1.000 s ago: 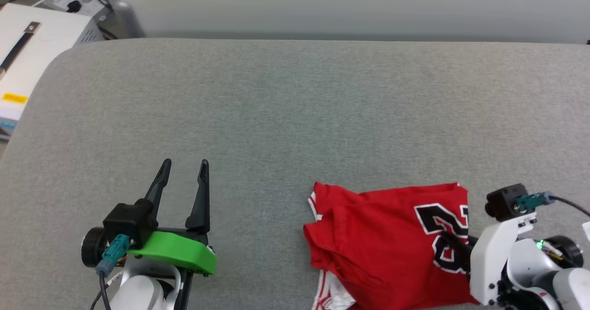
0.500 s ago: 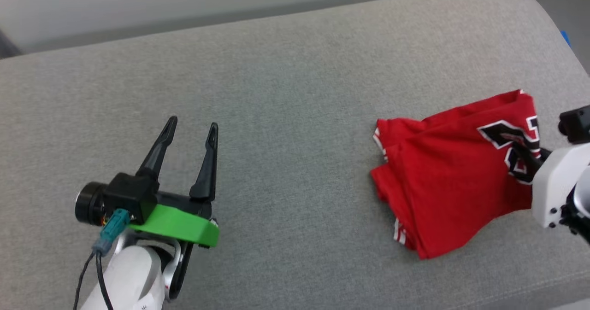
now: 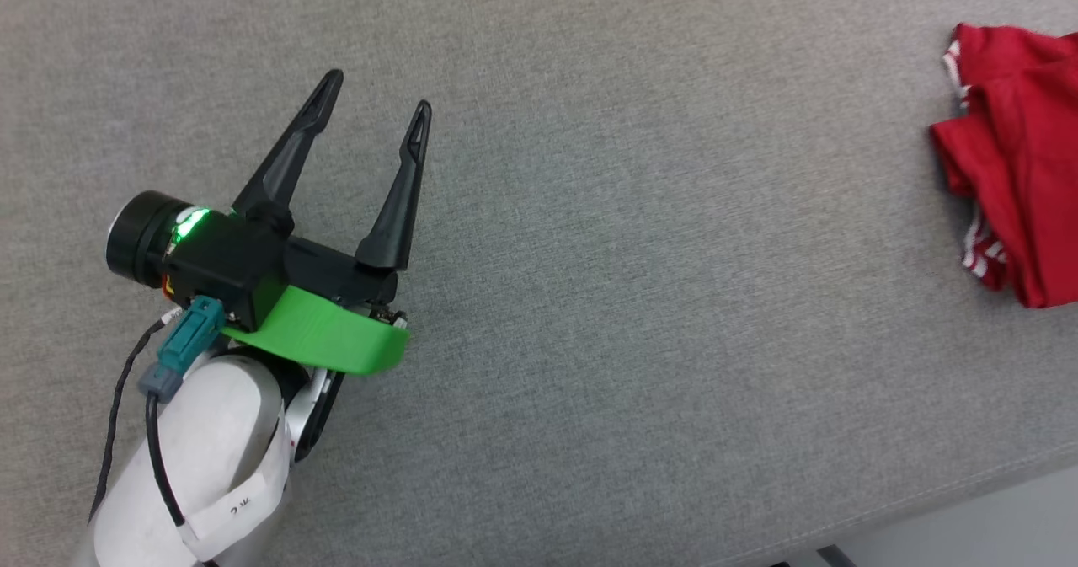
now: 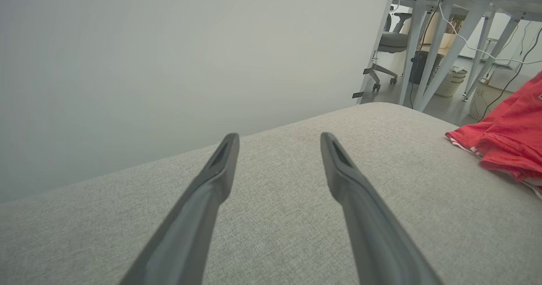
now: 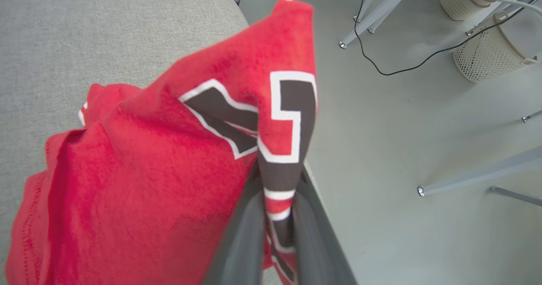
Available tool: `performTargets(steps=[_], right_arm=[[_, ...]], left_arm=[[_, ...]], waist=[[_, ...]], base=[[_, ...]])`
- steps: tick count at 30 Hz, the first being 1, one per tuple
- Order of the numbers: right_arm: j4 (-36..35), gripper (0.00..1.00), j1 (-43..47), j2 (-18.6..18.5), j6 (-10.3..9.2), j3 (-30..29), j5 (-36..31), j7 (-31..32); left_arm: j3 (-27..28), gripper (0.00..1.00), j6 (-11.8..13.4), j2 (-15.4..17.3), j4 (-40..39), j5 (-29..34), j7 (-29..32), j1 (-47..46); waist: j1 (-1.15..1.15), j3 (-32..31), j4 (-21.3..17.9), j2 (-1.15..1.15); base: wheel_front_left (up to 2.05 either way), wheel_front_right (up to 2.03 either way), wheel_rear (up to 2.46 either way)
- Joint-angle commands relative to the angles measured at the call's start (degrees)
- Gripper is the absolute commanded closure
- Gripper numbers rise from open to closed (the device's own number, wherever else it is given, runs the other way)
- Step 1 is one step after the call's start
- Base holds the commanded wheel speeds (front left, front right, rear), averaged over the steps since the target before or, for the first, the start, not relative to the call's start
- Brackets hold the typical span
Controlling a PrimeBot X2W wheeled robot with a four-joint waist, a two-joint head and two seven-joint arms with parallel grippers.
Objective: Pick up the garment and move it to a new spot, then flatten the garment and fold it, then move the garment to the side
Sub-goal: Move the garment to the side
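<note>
The left gripper (image 3: 378, 93) is above the grey cushion (image 3: 657, 314), its two fingers spread apart with nothing between them. The garment (image 3: 1023, 179) lies bunched at the right edge of the cushion, well apart from this gripper. The right gripper (image 5: 277, 183) pinches a fold of the garment at the black print with a white edge. Only part of a figure shows there, so it is not readable. The writing on the left arm's white band (image 3: 236, 500) is too small to read.

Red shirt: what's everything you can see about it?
The red shirt looks like soft knit cloth, loosely bunched, with a black white-edged number print and red-and-white striped trim. The right gripper is shut on the printed part, holding it up at the edge of the grey cushion; the other end rests on it.
</note>
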Motion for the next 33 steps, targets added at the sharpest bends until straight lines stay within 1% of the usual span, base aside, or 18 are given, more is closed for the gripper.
performTargets(steps=[1,5,9,10,11,12,16,18,21,24,27,31,32,33], right_arm=[[1.5,1.0,-2.2,-0.2,-0.05,-1.4,-1.1,-1.4],[7.3,1.0,-5.8,-0.4,-0.05,-5.4,-3.9,-4.3],[12.0,1.0,-7.7,0.9,-0.05,-7.5,-5.9,-6.4],[13.3,0.9,-8.1,1.4,-0.05,-8.0,-6.5,-7.1],[14.1,0.9,-8.3,1.9,-0.05,-8.2,-6.8,-7.7],[15.2,0.0,-8.6,2.3,-0.05,-8.7,-7.4,-8.8],[17.9,0.0,-9.4,3.1,-0.05,-11.4,-11.2,-13.5],[18.7,0.0,-9.8,3.5,-0.05,-13.5,-13.9,-16.9],[19.0,0.0,-9.7,4.1,-0.05,-15.3,-16.4,-21.0],[18.6,0.0,-8.4,4.2,-0.05,-16.5,-18.2,-24.8],[17.7,0.0,-6.2,5.0,-0.05,-16.7,-18.5,-27.8],[15.1,0.0,-1.8,7.2,-0.05,-15.1,-17.2,-30.4],[12.2,0.0,2.4,9.5,-0.05,-14.0,-15.4,-31.3],[11.1,0.0,3.7,10.3,-0.05,-13.5,-15.1,-31.4]], left_arm=[[0.2,0.0,-0.2,0.4,-0.6,0.5,0.0,-1.5],[-0.1,0.0,-0.3,0.4,-1.6,0.9,0.1,-3.1],[-0.9,0.0,-0.6,0.1,-1.9,1.3,-0.1,-4.2],[-1.1,0.0,-0.6,0.0,-1.9,1.4,-0.1,-4.4],[-1.3,0.0,-0.7,-0.1,-1.8,1.4,-0.1,-4.5],[-1.5,0.0,-0.7,-0.2,-1.7,1.5,-0.2,-4.7],[-2.0,0.0,-0.7,-0.4,-1.1,1.4,-0.5,-4.6],[-2.1,0.0,-0.6,-0.6,-0.3,1.2,-0.8,-4.1],[-2.3,0.0,-0.3,-1.1,0.8,0.7,-1.5,-3.1],[-2.5,0.0,0.0,-2.4,2.5,-0.6,-2.4,-1.7],[-2.7,0.0,0.3,-3.3,4.2,-1.4,-3.3,-0.1],[-2.4,0.0,1.5,-4.4,6.5,-2.4,-4.3,3.1],[-2.0,0.0,2.4,-5.0,8.0,-3.1,-4.9,5.9],[-1.8,0.0,2.7,-5.1,8.4,-3.3,-5.0,6.7]], waist=[[-0.01,7.2,1.7,0.0],[-0.01,9.6,3.1,0.0],[-0.01,10.4,4.0,0.0],[-0.01,10.4,4.3,0.0],[-0.01,10.4,4.4,0.0],[-0.01,10.2,4.6,0.0],[-0.01,8.8,4.9,0.0],[-0.01,7.5,5.0,0.0],[-0.01,5.0,5.2,0.0],[-0.01,1.6,5.9,0.0],[-0.01,-2.2,6.9,0.0],[-0.01,-7.1,8.2,0.0],[-0.01,-10.7,9.5,0.0],[-0.01,-11.6,9.8,0.0]], base=[[0.0,0.0,0.0],[0.0,0.0,0.0],[0.0,0.0,0.0],[0.0,0.0,0.0],[0.0,0.0,0.0],[0.0,0.0,0.0],[0.0,0.0,0.0],[0.0,0.0,0.0],[0.0,0.0,0.0],[0.0,0.0,0.0],[0.0,0.0,0.0],[0.0,0.0,0.0],[0.0,0.0,0.0],[0.0,0.0,0.0]])
